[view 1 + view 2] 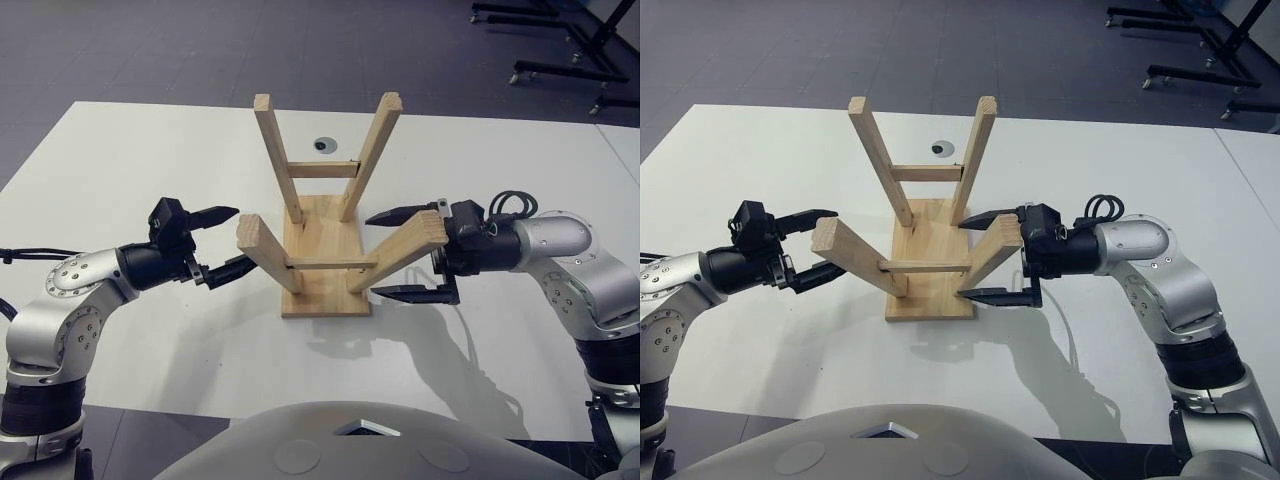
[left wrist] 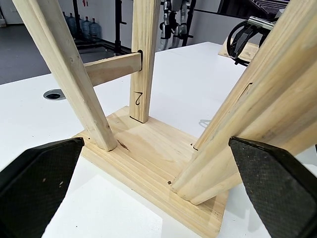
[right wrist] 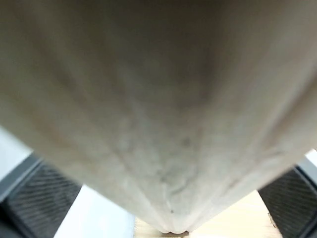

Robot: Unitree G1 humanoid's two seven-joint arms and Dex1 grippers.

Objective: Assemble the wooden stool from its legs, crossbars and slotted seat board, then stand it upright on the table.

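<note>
Stool (image 1: 322, 250) upside down mid-table (image 1: 120, 160), legs up; right claw (image 1: 372, 254) spread, straddling near right leg (image 1: 405, 248); left claw (image 1: 241, 237) spread, near left leg (image 1: 262, 245) just beyond tips; both legs slant outward toward claws.

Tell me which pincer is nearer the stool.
Right. The right pincer is open around the near right leg of the stool; the left pincer is open beside the near left leg, slightly farther off.

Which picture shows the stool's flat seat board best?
The left eye view: nearly the whole seat board shows, lying flat on the table. The right eye view looks much the same. The left wrist view has it close, with the near corner cut off. In the right wrist view a sliver peeks beneath a leg.
</note>
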